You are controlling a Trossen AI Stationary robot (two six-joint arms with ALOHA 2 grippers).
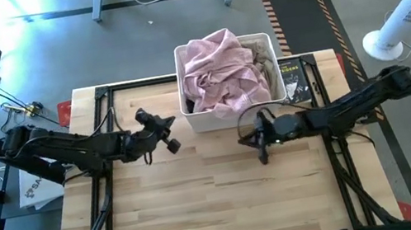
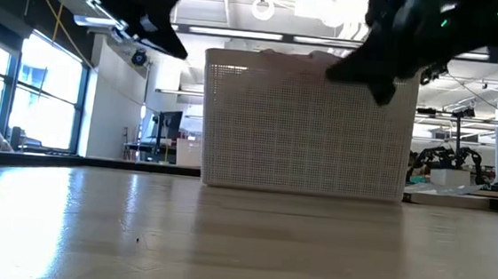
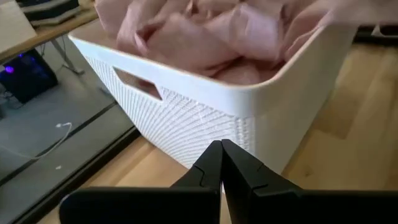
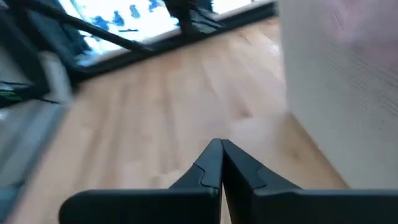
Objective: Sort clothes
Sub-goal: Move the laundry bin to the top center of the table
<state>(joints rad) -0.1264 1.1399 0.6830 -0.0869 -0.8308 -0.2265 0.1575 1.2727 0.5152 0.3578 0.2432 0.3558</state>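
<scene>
Pink fabric, the light pink garment [image 1: 219,71], is heaped on top in the white basket [image 1: 232,113] at the far middle of the wooden bench [image 1: 220,204]. A beige piece [image 1: 265,61] seems to peek out at the basket's right side, though it is hard to be sure. The left tool [image 1: 169,134] hovers just left of the basket, pinched shut and empty. The right tool [image 1: 261,149] hangs just near of the basket, also closed on nothing.
</scene>
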